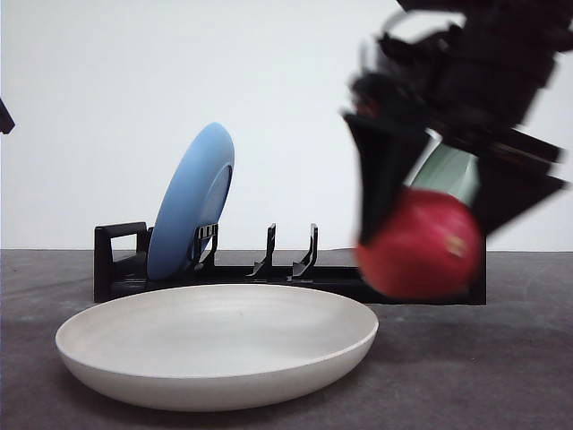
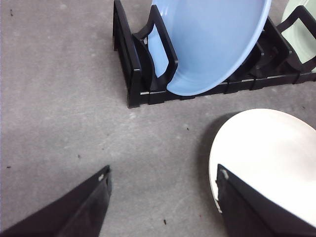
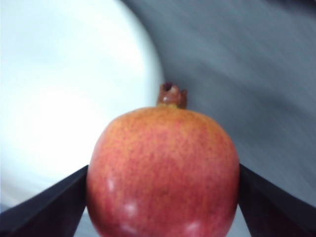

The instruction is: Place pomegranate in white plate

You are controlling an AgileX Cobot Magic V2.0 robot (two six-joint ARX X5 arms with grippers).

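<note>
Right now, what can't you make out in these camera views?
- Pale green plate: front view, mostly hidden behind the blurred right gripper and pomegranate.
- Pomegranate's underside: right wrist view, cut off by the frame edge.
- White plate: left wrist view, partly covered by a left gripper finger and cut off by the edge.

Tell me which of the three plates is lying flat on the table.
The white plate. It lies flat on the table in front of the black rack, while the blue plate and the pale green plate stand on edge in it.
</note>
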